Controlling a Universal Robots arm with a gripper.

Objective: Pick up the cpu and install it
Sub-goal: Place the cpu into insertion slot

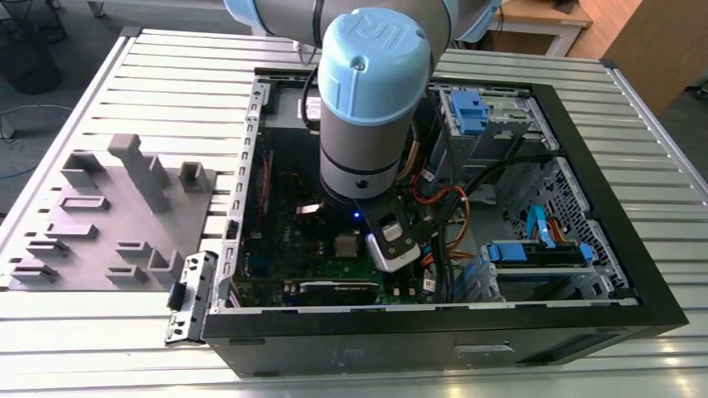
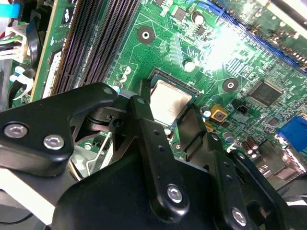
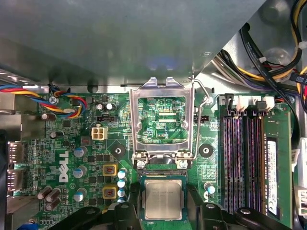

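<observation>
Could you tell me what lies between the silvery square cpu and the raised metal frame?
In the first wrist view, a silver hinge bar with two screws sits between cpu and frame.

Covered board, cropped tool
Exterior view: arm (image 1: 373, 99) hides the motherboard's (image 1: 332, 269) middle. Second wrist view: frame edge crops the tool (image 2: 168, 99).

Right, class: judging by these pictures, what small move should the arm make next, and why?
Probably a short, straight rise of the gripper off the cpu. The cpu seems to lie square in the socket, whose hinged frame stands open, and the gripper sits right over it. Whether it grips the cpu cannot be told.
</observation>
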